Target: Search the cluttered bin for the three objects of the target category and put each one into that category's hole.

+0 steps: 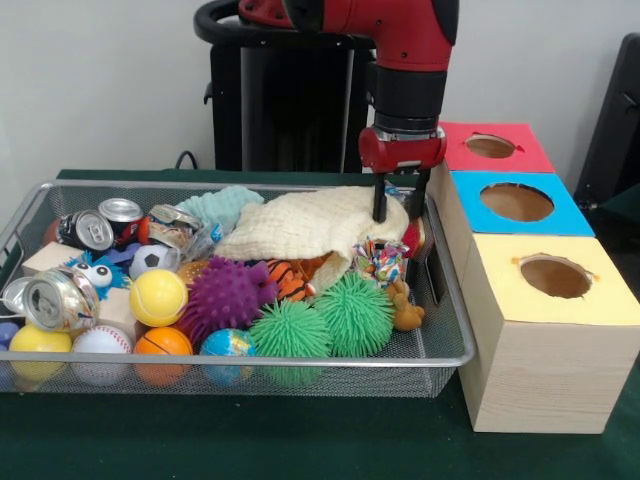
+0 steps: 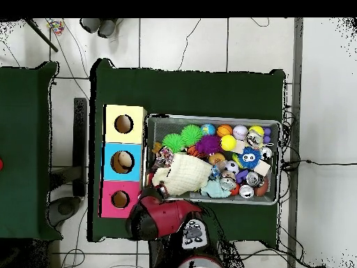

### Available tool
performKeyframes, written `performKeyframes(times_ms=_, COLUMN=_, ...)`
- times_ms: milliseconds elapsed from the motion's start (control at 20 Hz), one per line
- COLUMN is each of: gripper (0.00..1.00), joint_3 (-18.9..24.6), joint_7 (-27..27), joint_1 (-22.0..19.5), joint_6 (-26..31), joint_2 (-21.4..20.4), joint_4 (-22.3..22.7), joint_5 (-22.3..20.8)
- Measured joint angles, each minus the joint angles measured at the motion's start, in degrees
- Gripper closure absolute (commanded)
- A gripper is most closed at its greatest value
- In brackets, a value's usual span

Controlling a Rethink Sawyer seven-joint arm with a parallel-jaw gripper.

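The wire bin (image 1: 455,350) holds mixed clutter. There are crushed drink cans (image 1: 62,300), a yellow tennis ball (image 1: 158,297), an orange basketball (image 1: 162,343) and a purple spiky ball (image 1: 226,295). Two green spiky balls (image 1: 356,312) lie nearer the front right, beside a cream cloth (image 1: 310,225). My gripper (image 1: 396,208) hangs open over the bin's back right corner, its fingertips at the cloth's right edge, holding nothing. To the right stand the red box (image 1: 455,140), the blue box (image 1: 470,190) and the yellow box (image 1: 610,295), each with a round hole on top. In the overhead view the red arm (image 2: 164,213) covers the gripper.
A teal cloth (image 1: 220,205), a tiger-striped toy (image 1: 290,280), a small brown toy (image 1: 405,310) and a blue fuzzy toy with eyes (image 1: 95,272) also lie in the bin. The boxes (image 2: 124,161) stand right against the bin's side. Green cloth (image 1: 300,440) covers the table.
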Motion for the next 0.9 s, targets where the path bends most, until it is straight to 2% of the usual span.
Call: performKeyframes(times_ms=900, gripper=0.0, joint_3=-1.9, joint_7=0.0, joint_1=2.3, joint_6=-0.8, joint_2=0.3, joint_4=-0.3, joint_5=-0.1)
